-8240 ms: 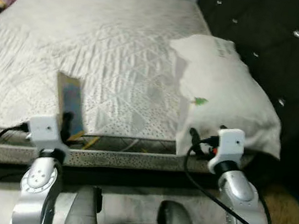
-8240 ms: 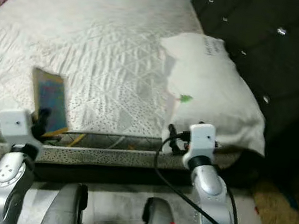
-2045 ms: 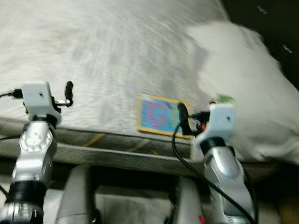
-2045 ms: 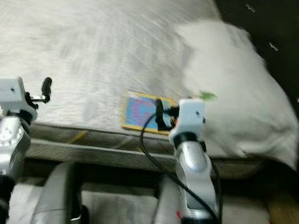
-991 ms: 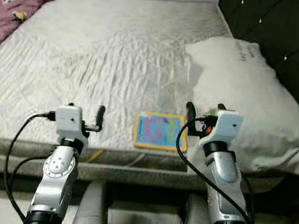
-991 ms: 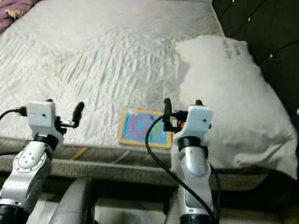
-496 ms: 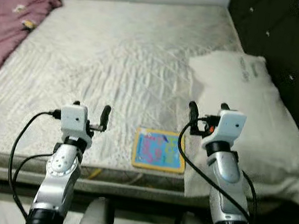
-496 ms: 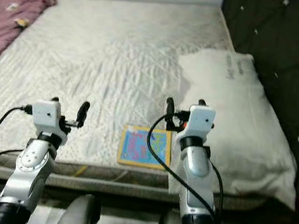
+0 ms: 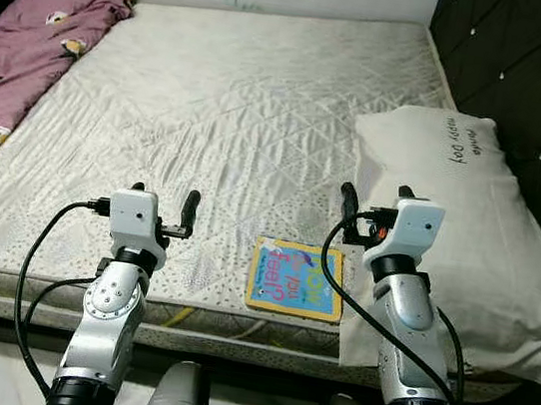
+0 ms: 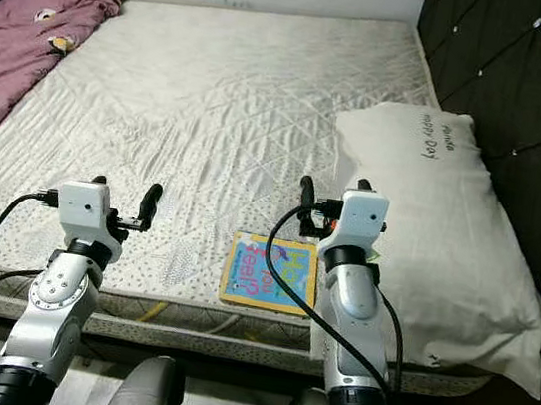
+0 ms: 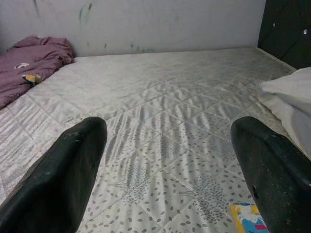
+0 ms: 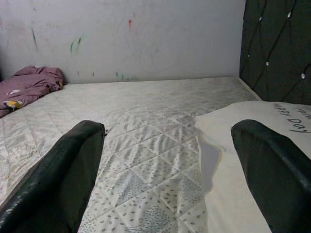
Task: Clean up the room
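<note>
A colourful picture book lies flat on the white quilted mattress, close to its front edge. My left gripper hovers open and empty over the mattress, to the left of the book. Just above the book's right side my right gripper is also open and empty, beside the white pillow. In the left wrist view a corner of the book shows past the fingers.
A crumpled purple blanket lies along the mattress's far left side. A dark tufted headboard runs along the right, behind the pillow. A pale wall stands beyond the far edge of the bed.
The book that my left gripper held upright now lies flat on the mattress, let go. Both grippers stay open.
</note>
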`<state>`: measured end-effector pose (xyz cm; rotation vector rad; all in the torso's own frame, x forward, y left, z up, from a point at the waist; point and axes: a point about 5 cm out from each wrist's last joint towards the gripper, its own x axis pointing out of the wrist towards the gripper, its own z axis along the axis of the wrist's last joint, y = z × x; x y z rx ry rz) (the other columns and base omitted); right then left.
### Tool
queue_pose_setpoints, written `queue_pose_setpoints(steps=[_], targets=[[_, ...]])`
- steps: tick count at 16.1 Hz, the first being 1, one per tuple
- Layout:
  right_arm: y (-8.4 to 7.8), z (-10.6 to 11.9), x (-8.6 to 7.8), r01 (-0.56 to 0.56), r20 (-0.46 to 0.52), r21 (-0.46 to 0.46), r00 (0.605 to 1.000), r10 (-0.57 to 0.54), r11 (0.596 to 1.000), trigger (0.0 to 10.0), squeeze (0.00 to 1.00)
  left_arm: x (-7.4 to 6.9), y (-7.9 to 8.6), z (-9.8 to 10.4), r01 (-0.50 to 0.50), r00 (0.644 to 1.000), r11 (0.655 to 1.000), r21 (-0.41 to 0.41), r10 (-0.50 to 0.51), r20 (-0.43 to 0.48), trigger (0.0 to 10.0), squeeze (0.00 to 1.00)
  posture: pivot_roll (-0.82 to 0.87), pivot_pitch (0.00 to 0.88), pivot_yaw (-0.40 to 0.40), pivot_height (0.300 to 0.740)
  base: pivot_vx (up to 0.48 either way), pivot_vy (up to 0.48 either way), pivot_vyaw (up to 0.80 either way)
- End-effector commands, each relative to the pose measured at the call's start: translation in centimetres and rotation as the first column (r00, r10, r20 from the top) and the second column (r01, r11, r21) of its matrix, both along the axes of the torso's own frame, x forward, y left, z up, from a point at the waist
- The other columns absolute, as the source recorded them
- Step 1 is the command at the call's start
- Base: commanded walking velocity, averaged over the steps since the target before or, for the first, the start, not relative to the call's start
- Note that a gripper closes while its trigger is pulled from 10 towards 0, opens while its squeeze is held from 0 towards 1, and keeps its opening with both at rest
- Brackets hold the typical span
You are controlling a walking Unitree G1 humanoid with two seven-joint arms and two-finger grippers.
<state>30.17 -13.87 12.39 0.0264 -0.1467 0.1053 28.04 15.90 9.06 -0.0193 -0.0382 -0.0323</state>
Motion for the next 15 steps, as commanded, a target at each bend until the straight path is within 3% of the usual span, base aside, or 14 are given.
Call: queue_pose_setpoints(steps=[1,2,3,7,15], targets=[[0.1,-0.1,0.0,0.0,0.003,0.0,1.0,0.0,1.0,10.0,0.0,-0.1,0.4,-0.3,-0.004,1.0,1.0,0.014,0.004,-0.008,10.0,0.0,-0.02,0.0,0.108,0.67,0.0,0.0,0.0],[-1.4,-1.3,-2.0,0.062,-0.036,-0.061,0.997,-0.064,0.996,10.0,0.0,-0.6,-0.3,-1.2,-0.035,0.997,0.998,0.049,0.038,-0.061,10.0,0.0,-0.05,0.0,0.099,0.67,0.0,0.0,0.0],[-1.9,-1.6,-2.7,0.096,-0.047,-0.101,0.994,-0.101,0.99,10.0,0.0,-0.8,-0.9,-1.4,-0.026,0.997,0.997,0.069,0.031,-0.074,10.0,0.0,-0.05,0.0,0.103,0.67,0.0,0.0,0.0],[-2.0,-1.5,-2.7,0.123,-0.043,-0.061,0.991,-0.126,0.99,10.0,0.0,-1.2,-0.9,-1.6,-0.004,0.997,0.998,0.065,0.009,-0.083,10.0,0.0,-0.05,0.0,0.118,0.67,0.0,0.0,0.0],[-2.8,-1.4,-2.2,0.186,-0.042,-0.062,0.981,-0.189,0.981,10.0,0.0,-1.7,-1.3,-2.2,-0.006,0.996,0.994,0.111,0.016,-0.092,10.0,0.0,-0.06,0.0,0.137,0.74,0.0,0.0,0.0]])
